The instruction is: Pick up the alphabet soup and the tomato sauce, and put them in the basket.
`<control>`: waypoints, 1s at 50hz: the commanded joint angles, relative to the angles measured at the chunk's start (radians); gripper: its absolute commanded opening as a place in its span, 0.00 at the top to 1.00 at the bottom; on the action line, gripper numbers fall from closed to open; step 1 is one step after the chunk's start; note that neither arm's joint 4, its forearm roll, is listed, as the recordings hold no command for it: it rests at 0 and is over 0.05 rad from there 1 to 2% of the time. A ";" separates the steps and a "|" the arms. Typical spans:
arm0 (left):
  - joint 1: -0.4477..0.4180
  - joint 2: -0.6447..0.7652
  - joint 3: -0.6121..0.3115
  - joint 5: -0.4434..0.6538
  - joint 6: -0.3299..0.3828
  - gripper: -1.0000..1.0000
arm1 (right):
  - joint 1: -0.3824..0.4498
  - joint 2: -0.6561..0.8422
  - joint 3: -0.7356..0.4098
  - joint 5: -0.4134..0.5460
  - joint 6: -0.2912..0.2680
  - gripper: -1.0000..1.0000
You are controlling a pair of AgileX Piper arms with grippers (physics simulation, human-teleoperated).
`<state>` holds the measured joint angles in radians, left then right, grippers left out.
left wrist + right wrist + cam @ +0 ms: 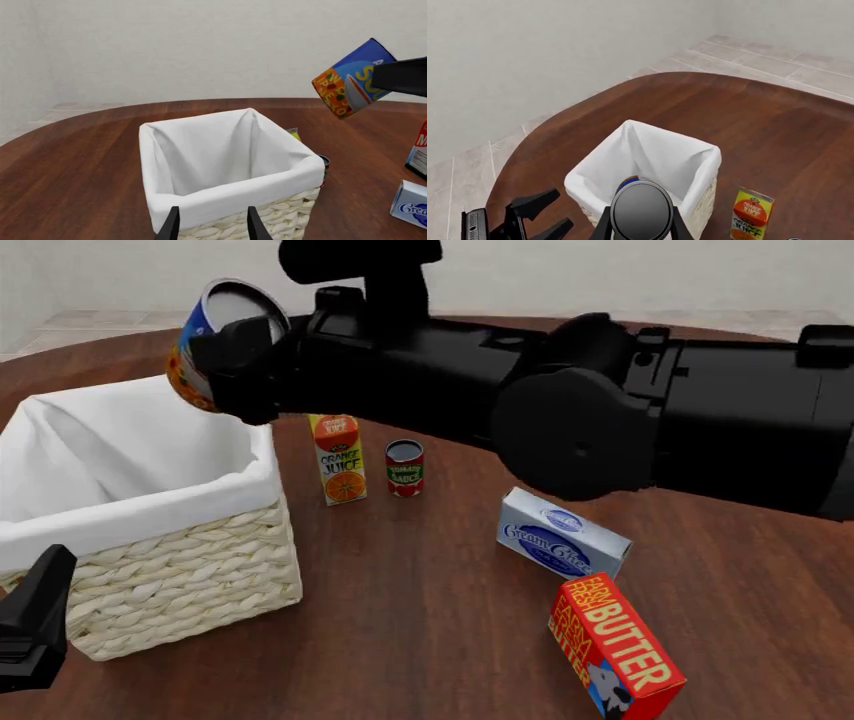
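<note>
Alphabet soup (214,340): tilted, clamped in right end effector (642,225) above basket (147,570) rim; left end effector (212,222) spread, empty; release risk—can may strike the rim, falling onto tabletop (427,620).

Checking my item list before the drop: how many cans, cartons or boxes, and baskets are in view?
Cans: 2, alphabet soup, tomato sauce
Cartons/boxes: 4, orange juice, cream cheese, butter, milk
Baskets: 1, basket
Total: 7
</note>
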<state>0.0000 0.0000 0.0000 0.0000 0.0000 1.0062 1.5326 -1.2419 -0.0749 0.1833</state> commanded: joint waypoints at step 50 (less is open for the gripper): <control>0.000 0.000 0.000 0.000 0.000 0.00 | 0.015 0.158 -0.107 -0.053 0.023 1.00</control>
<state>0.0000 0.0000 0.0000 0.0000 0.0000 1.0252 1.6715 -1.3296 -0.1150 0.1805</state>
